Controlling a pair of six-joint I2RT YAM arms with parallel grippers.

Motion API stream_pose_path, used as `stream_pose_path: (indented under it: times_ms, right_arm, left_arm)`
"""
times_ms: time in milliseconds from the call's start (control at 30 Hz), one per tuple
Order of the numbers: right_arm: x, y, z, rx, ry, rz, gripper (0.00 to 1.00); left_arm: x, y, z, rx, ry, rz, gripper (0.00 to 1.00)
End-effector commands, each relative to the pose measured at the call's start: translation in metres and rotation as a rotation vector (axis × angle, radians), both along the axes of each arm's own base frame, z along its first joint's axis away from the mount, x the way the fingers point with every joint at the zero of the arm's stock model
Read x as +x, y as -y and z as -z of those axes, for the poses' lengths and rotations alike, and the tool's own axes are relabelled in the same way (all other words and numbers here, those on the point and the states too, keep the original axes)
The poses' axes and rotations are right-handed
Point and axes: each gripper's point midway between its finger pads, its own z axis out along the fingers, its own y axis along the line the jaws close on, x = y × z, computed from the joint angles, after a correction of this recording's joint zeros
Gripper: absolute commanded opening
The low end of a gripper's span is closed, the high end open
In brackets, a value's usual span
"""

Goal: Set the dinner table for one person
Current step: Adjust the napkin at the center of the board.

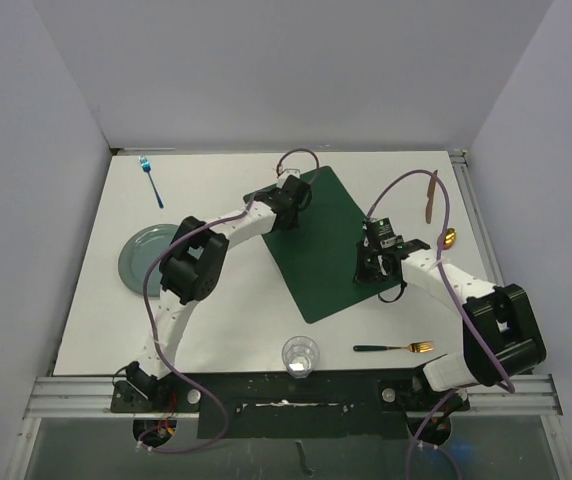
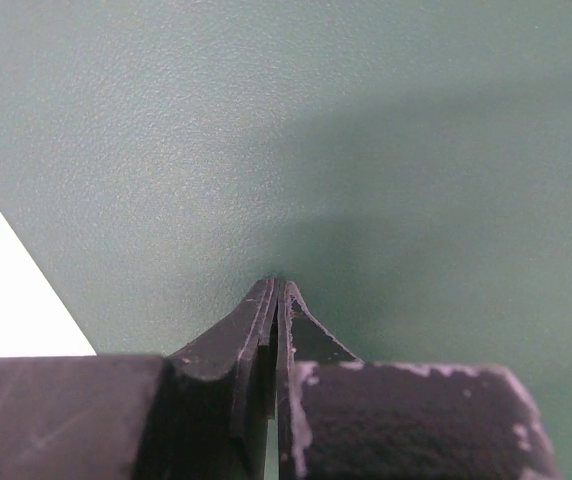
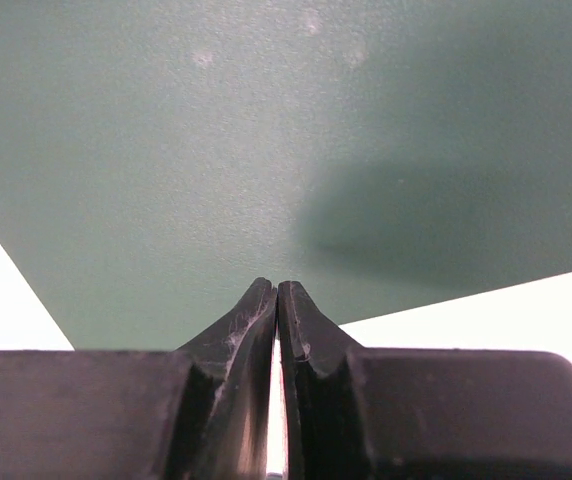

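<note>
from my remote station, left to right: left pincer (image 2: 278, 290) closed, tips down on the green placemat (image 1: 326, 250); right pincer (image 3: 276, 290) closed likewise. whether either pinches it i cannot tell. an uneven drag could bunch or skew the placemat. the white counter (image 1: 236, 330) spans everything beneath, with plain pale walls enclosing it.

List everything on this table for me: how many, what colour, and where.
dinner table: one, white, underneath
placemat: one, dark green, centre, askew
plate: one, grey-green, left
glass: one, clear, near edge
fork: one, dark-and-gold, near right
gold utensil: one, gold, right side
brown utensil: one, brown, far right
blue utensil: one, blue, far left
left gripper: one, black, shut, at placemat's left edge
right gripper: one, black, shut, at placemat's right edge
</note>
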Motion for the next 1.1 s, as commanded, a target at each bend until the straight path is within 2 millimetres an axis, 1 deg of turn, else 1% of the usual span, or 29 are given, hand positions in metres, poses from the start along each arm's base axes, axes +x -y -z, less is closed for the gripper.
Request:
stream_pose_path:
  times_ms: [0,67,100,167,233,333,400,500,600,767,867,933,1067]
  right_arm:
    - [0.018,-0.006,-0.013,0.008,0.053,0.014,0.07]
    - [0.018,-0.007,-0.011,0.006,0.045,0.006,0.07]
    - [0.018,-0.007,-0.010,0.004,0.040,0.003,0.07]
    - [0.016,-0.006,-0.005,-0.005,0.026,-0.001,0.07]
    - [0.014,-0.004,0.003,-0.022,0.006,-0.006,0.07]
    - [0.011,0.004,0.020,-0.070,-0.029,0.005,0.06]
    - [0.010,0.008,0.030,-0.100,-0.053,0.012,0.06]
    - [0.013,0.010,0.044,-0.131,-0.080,0.021,0.01]
    - [0.019,0.012,0.055,-0.159,-0.100,0.031,0.00]
    - [0.039,0.012,0.062,-0.198,-0.094,0.053,0.00]
    - [0.055,0.011,0.064,-0.227,-0.092,0.059,0.00]
    - [0.073,0.007,0.061,-0.239,-0.075,0.062,0.00]
    - [0.097,0.006,0.060,-0.277,-0.066,0.073,0.00]
  left_arm:
    - [-0.042,-0.050,0.064,0.090,-0.286,-0.075,0.00]
    - [-0.058,-0.064,0.082,0.113,-0.342,-0.104,0.00]
    - [-0.064,-0.068,0.087,0.115,-0.355,-0.115,0.00]
    - [-0.072,-0.074,0.095,0.106,-0.375,-0.139,0.00]
    - [-0.076,-0.074,0.097,0.084,-0.387,-0.152,0.00]
    - [-0.080,-0.071,0.093,0.058,-0.389,-0.156,0.00]
    - [-0.080,-0.068,0.084,0.043,-0.378,-0.157,0.00]
    - [-0.083,-0.068,0.074,0.031,-0.367,-0.160,0.00]
    - [-0.091,-0.071,0.069,0.034,-0.369,-0.159,0.00]
    - [-0.113,-0.071,0.069,0.043,-0.389,-0.130,0.00]
    - [-0.133,-0.068,0.072,0.061,-0.411,-0.099,0.00]
    - [-0.148,-0.063,0.073,0.074,-0.419,-0.074,0.00]
    - [-0.177,-0.055,0.079,0.118,-0.441,-0.033,0.00]
